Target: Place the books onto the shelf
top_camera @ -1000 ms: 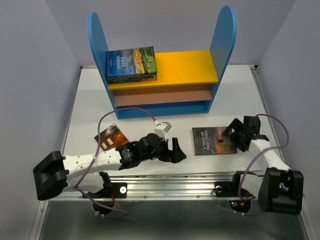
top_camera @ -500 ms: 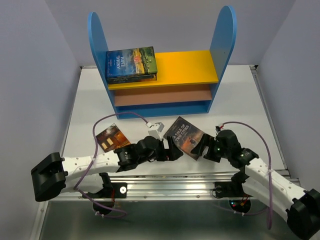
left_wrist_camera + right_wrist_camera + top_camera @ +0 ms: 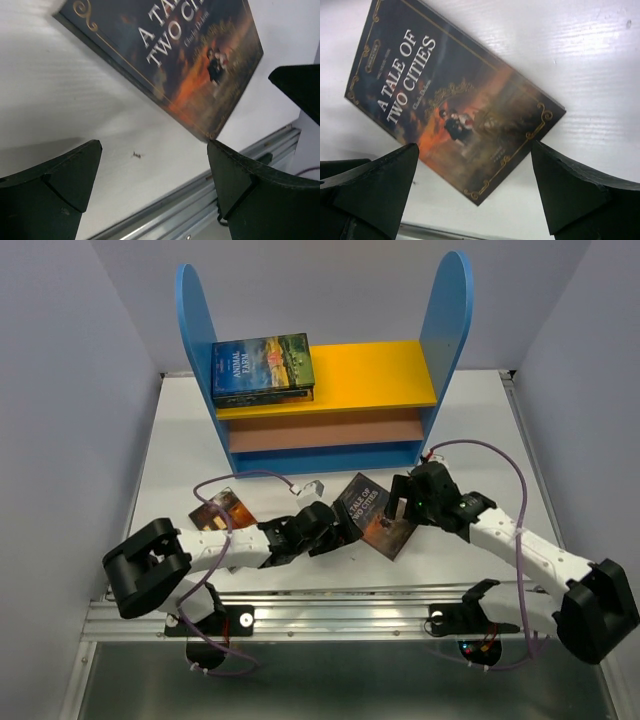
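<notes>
The shelf (image 3: 370, 370) carries stacked books (image 3: 262, 368) on the left of its top board. A dark book (image 3: 372, 512) lies flat on the table in front of it. The left gripper (image 3: 155, 170) and right gripper (image 3: 475, 150) flank it, jaws spread and empty. This looks like the pickup step; next, one gripper needs to pinch an edge.

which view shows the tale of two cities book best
Right wrist: the Tale of Two Cities book fills the frame, title readable, nearly whole cover. Left wrist crops the title; top external shows it small.
</notes>
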